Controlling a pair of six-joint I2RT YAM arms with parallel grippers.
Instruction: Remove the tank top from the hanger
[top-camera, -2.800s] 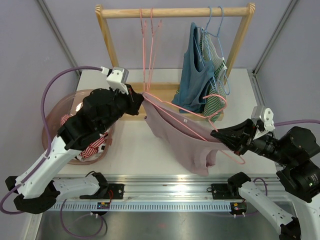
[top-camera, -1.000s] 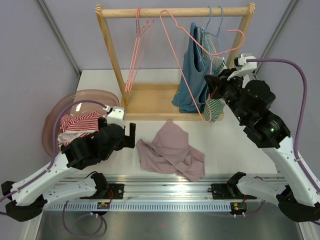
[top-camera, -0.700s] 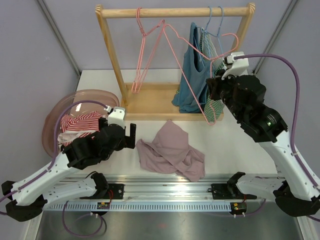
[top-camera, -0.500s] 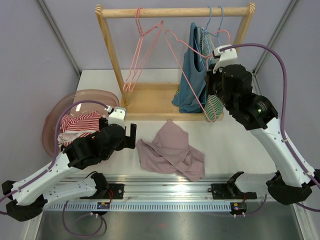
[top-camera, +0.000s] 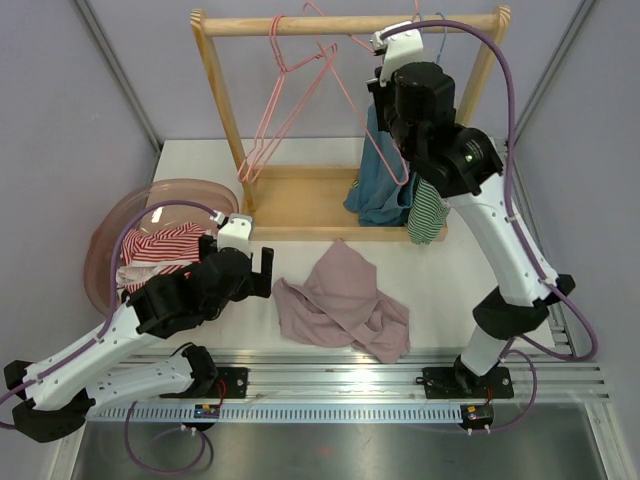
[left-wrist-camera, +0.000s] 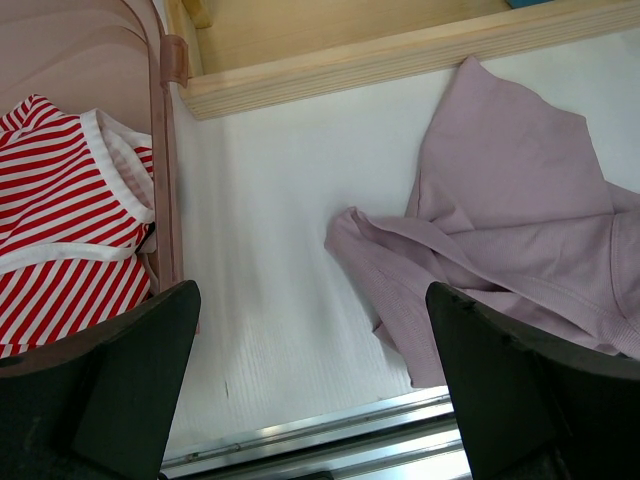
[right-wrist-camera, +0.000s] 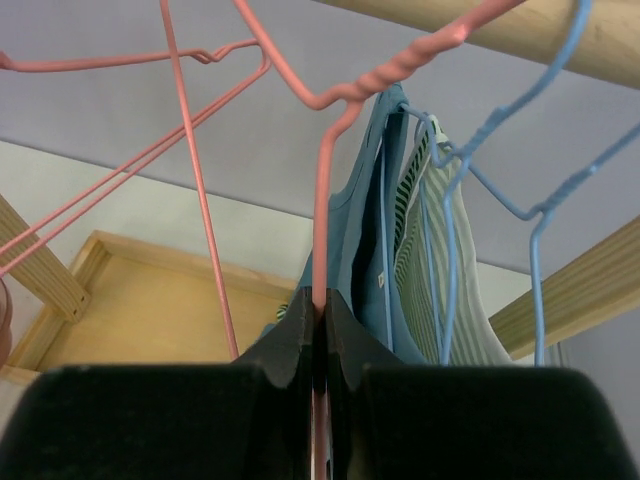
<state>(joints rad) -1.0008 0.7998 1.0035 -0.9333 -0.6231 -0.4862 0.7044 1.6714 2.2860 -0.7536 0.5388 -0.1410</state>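
Where your right claw (right-wrist-camera: 318, 308) sits: under the rail (top-camera: 240, 26), clenched on the pink hanger (right-wrist-camera: 322, 200).
Crowding it: blue top (right-wrist-camera: 365, 250) and striped top (right-wrist-camera: 410, 260), just to its right.
Left claw (left-wrist-camera: 310, 300): released, over the bench (left-wrist-camera: 260, 260).
Tank top (left-wrist-camera: 510, 220): crumpled on the bench, right of your left claw.
Opposite side: pink basin (left-wrist-camera: 165, 150) with red-striped shirt (left-wrist-camera: 60, 230).

The rack (top-camera: 215, 80) stands at the back of the desk (top-camera: 480, 270), across the top of the frame. Bare hangers (top-camera: 285, 100) hang left of centre on its rail, hung garments (top-camera: 385, 185) right of centre. In front, at lower centre, the tank top (top-camera: 345, 305) lies on the desk. At the left sits a bowl (top-camera: 100, 240) with a shirt (top-camera: 150, 248) in it. The left fingers (left-wrist-camera: 110, 390) are between the bowl and the tank top. The right fingers (right-wrist-camera: 285, 350) are up by the rail, pinching a hanger (right-wrist-camera: 320, 200).
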